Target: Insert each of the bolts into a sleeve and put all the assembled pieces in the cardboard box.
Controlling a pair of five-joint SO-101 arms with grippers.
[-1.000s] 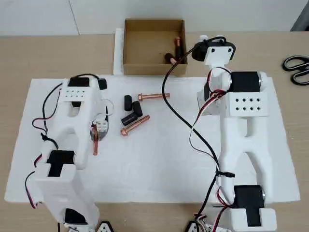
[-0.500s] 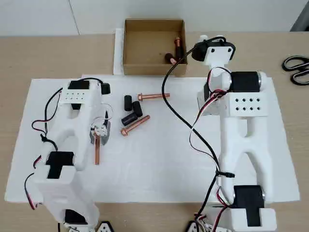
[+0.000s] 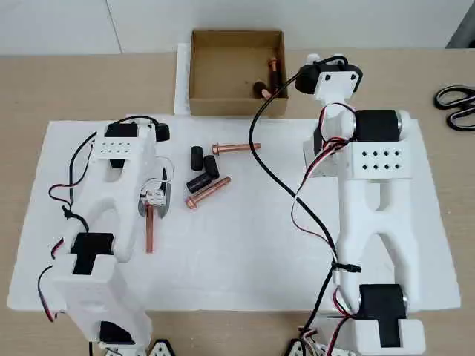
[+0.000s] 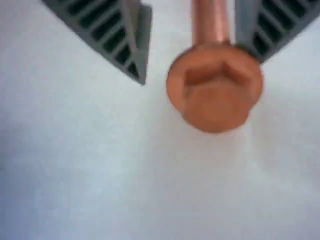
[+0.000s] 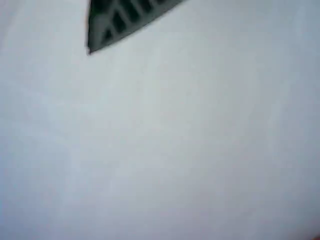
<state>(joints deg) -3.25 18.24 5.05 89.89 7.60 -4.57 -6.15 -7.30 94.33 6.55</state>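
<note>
My left gripper (image 3: 154, 202) stands open over the white mat, left of centre. A copper bolt (image 3: 149, 231) lies between its fingers, with the shaft running toward the table's front. In the left wrist view the bolt's head (image 4: 215, 92) is close. One finger (image 4: 260, 30) touches the shaft and the other finger (image 4: 120, 35) stands apart from it. Two more bolts (image 3: 236, 147) (image 3: 208, 191) and three black sleeves (image 3: 197, 157) (image 3: 212, 166) (image 3: 197, 182) lie mid-mat. The cardboard box (image 3: 199, 70) holds two assembled pieces (image 3: 267, 81). The right arm (image 3: 375, 159) is over the mat's right side, with one fingertip (image 5: 125, 20) just above the white surface.
Black scissors (image 3: 456, 104) lie on the wooden table at the far right. A black cable (image 3: 256, 141) from the right arm loops past the box's front corner. The white mat (image 3: 245, 259) is bare across its front half.
The left gripper shifted slightly toward the front. The bolt beneath it swung from a slight tilt to straight and moved a little forward. The right arm kept still.
</note>
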